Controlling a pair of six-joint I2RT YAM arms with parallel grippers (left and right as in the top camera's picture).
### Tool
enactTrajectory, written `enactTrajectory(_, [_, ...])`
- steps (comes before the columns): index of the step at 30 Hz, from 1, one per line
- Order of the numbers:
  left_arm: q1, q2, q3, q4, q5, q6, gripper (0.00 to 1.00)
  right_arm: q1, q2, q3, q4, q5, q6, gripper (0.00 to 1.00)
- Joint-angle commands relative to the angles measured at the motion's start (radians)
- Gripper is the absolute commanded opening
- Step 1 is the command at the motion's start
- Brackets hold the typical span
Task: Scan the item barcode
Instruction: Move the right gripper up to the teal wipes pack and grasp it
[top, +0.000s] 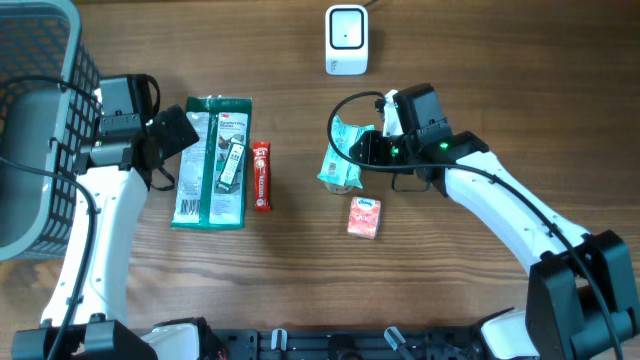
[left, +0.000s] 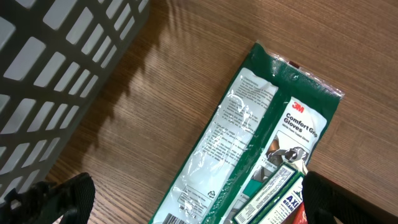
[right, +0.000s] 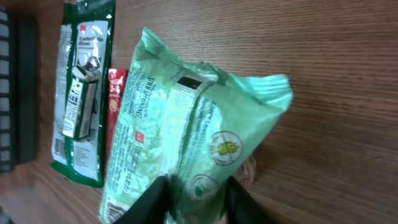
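Right wrist view shows the right gripper (right: 196, 202) pinched on the lower end of the green snack bag (right: 186, 118), which sits mid-table, well apart from the white scanner (top: 346, 38) and near the orange tissue pack (top: 364, 217). The left gripper (left: 199, 208) hangs spread wide over the glove pack (left: 249, 143), with the red bar (top: 261, 176) just beside that pack. The grey plastic basket (top: 40, 190) stands at the table's left edge, beside the left arm.

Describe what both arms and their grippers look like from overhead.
Both have smooth white link shells, left arm and right arm, with black joint housings and thin black cables looping alongside. The left gripper and right gripper are black, two-fingered. Small green lights glow near the right wrist.
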Motion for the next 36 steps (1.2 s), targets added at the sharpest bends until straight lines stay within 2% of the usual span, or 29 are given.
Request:
enactTrajectory(1, [0.004,-0.005,0.003,0.000,0.002,-0.009,1.00,0.002,0.015,0.011,0.008,-0.015,-0.005,0.10])
enactTrajectory(3, [0.004,-0.005,0.003,0.000,0.002,-0.010,1.00,0.002,0.010,0.011,0.021,-0.038,-0.005,0.04])
enactTrajectory(13, [0.004,-0.005,0.003,0.000,0.002,-0.009,1.00,-0.051,-0.157,0.011,-0.016,-0.037,-0.034,0.04])
enactTrajectory(20, [0.004,-0.005,0.003,0.000,0.002,-0.009,1.00,-0.092,-0.174,0.011,-0.117,0.013,-0.086,0.05])
enactTrajectory(21, [0.004,-0.005,0.003,0.000,0.002,-0.009,1.00,-0.092,-0.174,0.011,-0.126,0.016,-0.086,0.14])
enactTrajectory(22, [0.004,-0.005,0.003,0.000,0.002,-0.009,1.00,-0.092,-0.174,0.011,-0.129,0.015,-0.086,0.35])
enactTrajectory(23, [0.004,-0.005,0.003,0.000,0.002,-0.009,1.00,-0.090,-0.174,0.011,-0.129,0.006,-0.087,0.44])
enactTrajectory(25, [0.004,-0.005,0.003,0.000,0.002,-0.009,1.00,-0.089,-0.174,0.010,-0.130,-0.006,-0.087,0.53])
enactTrajectory(27, [0.004,-0.005,0.003,0.000,0.002,-0.009,1.00,-0.089,-0.174,0.010,-0.133,-0.011,-0.086,0.56])
enactTrajectory(34, [0.004,-0.005,0.003,0.000,0.002,-0.009,1.00,-0.082,-0.108,-0.010,-0.117,-0.024,-0.087,0.57])
enactTrajectory(36, [0.004,-0.005,0.003,0.000,0.002,-0.009,1.00,-0.069,-0.066,-0.010,-0.076,-0.095,-0.113,0.56])
